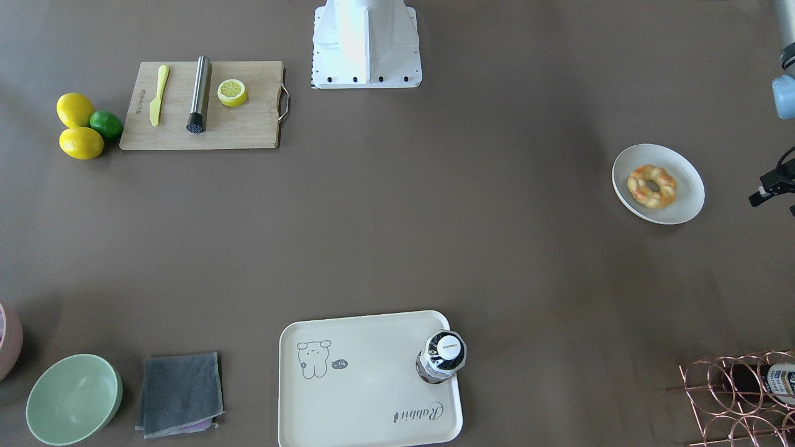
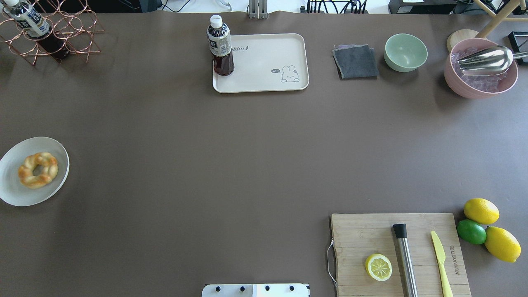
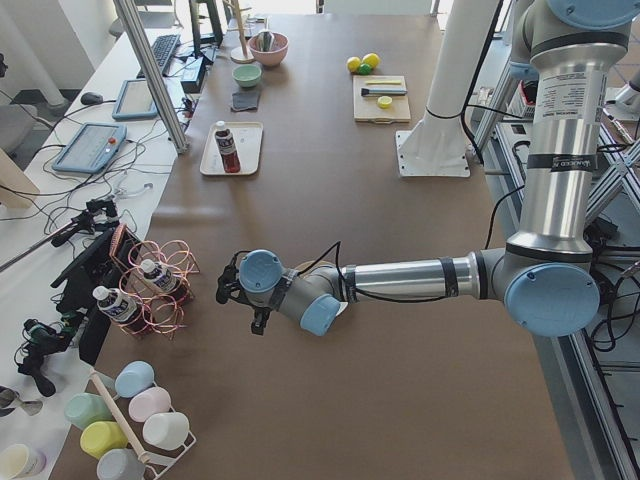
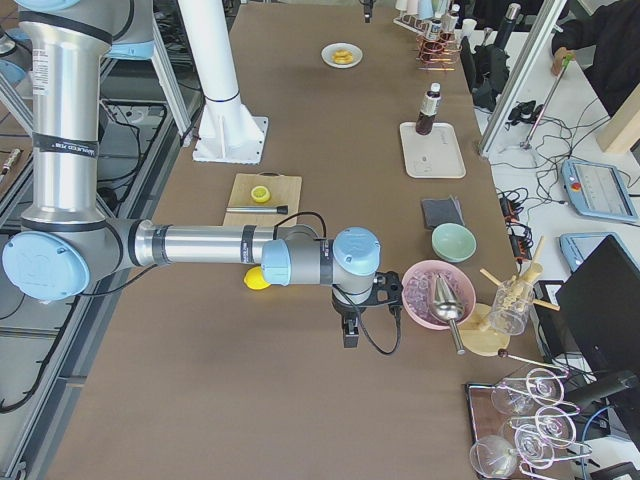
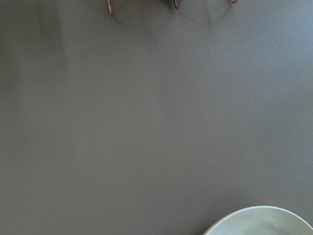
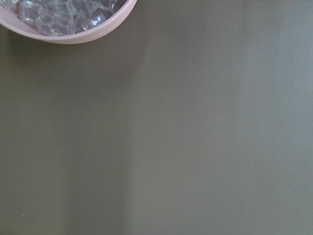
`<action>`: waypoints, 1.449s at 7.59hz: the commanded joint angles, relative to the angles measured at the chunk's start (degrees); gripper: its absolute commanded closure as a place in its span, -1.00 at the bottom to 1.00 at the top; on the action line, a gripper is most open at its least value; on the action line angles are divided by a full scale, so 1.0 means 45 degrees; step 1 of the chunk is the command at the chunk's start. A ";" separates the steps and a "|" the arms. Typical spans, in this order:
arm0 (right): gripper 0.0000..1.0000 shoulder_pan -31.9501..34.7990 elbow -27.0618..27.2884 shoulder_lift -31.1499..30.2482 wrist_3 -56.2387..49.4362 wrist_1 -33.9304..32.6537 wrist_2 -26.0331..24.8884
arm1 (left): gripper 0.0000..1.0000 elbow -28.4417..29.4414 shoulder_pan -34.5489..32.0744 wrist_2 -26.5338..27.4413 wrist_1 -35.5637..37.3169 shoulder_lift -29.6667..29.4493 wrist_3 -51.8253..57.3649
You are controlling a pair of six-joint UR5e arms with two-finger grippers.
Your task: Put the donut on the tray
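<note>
Donut (image 2: 38, 170) on round plate (image 2: 16, 194), far from tray (image 2: 264, 70). Bottle (image 2: 220, 45) stands on tray corner. L gripper (image 3: 228, 290) near plate, R gripper (image 4: 350, 330) by pink bowl (image 2: 466, 91). Jaws: both open.

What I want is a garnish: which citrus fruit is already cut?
The lemon half on the cutting board; the whole lemons and lime lie off the board.

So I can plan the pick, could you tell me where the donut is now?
In the overhead view, the donut lies on the round plate at the table's left edge, apart from the tray.
</note>
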 commanded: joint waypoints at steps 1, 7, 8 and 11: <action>-1.00 -0.0175 -0.0052 0.0070 0.0106 -0.0017 0.0092 | -0.96 -0.0127 0.0129 -0.0002 -0.0082 0.0381 -0.0045; -1.00 -0.0390 0.0222 0.0031 0.0985 0.0159 0.1087 | -0.96 -0.0030 0.2533 0.0272 -0.5406 0.2017 -0.4987; -1.00 -0.0390 0.0222 -0.0027 0.0966 0.0159 0.1088 | -0.96 -0.0010 0.2707 0.0253 -0.6130 0.2584 -0.4987; -1.00 -0.0409 0.0202 0.0128 0.0985 0.0159 0.1088 | -0.68 0.0438 0.3216 0.0330 -0.6586 0.2824 -0.4831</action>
